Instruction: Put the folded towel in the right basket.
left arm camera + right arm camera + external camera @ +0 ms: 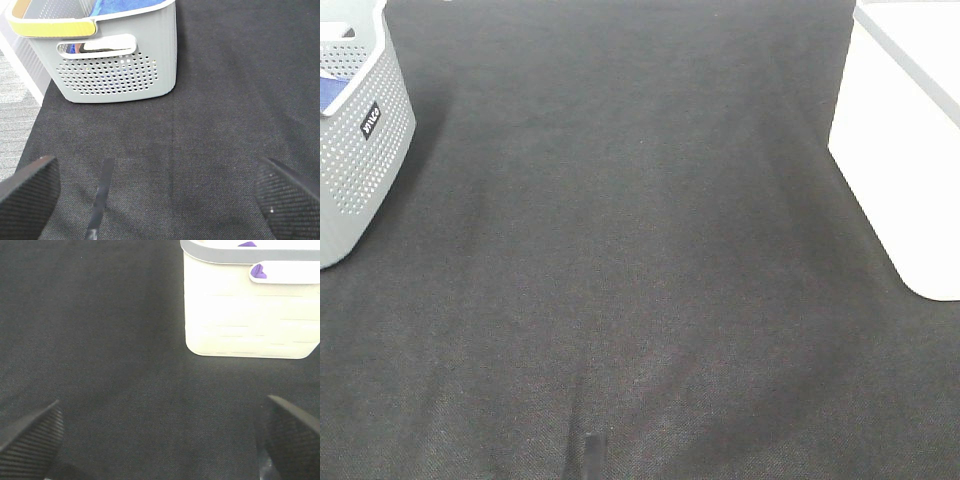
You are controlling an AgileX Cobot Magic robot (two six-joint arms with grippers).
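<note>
The right basket (905, 150) is white and stands at the table's right edge. It also shows in the right wrist view (245, 315), with purple cloth (258, 271) visible through its handle hole and over the rim. A grey perforated basket (360, 150) stands at the far left and, in the left wrist view (120, 65), holds a blue towel (125, 6). My left gripper (159, 195) is open and empty over bare cloth in front of the grey basket. My right gripper (160, 437) is open and empty in front of the white basket. Neither gripper shows in the exterior view.
A black cloth (640, 260) covers the table between the two baskets. A thin dark strap (100, 195) lies on the cloth near the front edge, also in the exterior view (590, 455). Grey floor (15, 120) shows beyond the cloth's edge.
</note>
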